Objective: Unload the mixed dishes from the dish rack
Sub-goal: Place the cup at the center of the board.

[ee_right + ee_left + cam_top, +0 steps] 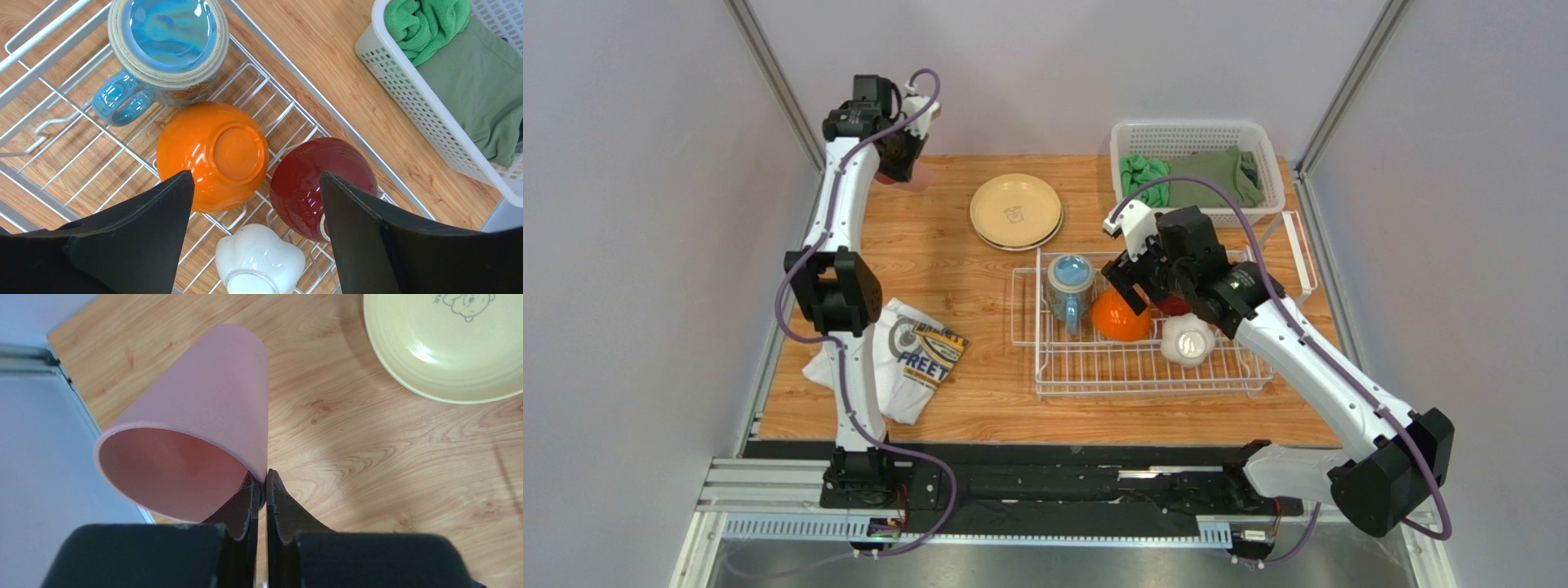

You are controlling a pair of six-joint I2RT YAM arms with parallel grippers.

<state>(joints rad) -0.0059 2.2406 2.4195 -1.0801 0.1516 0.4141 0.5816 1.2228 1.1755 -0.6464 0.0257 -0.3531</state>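
The pink cup (196, 416) is out at the far left corner of the wooden table (952, 294), well apart from the dish rack (1100, 368). It is tipped over so its long axis runs nearly level, the open mouth facing back toward the wrist and the narrower closed base pointing away. It is a smooth, matte, tapered cone. The left gripper (262, 481) has it by the rim, fingers nearly together with one inside the wall and one outside. Just beside it sits a stack of tan round plates (1016, 211), glossy, with a small bear print. In the white wire rack, the light-blue mug (166, 37) stands mouth down, while the orange bowl (212, 156) and the dark red bowl (307, 184) lie dome up, both shiny, and the small white bowl (258, 263) lies near them. The right gripper (256, 177) hangs above the two coloured bowls, fingers spread wide, holding nothing.
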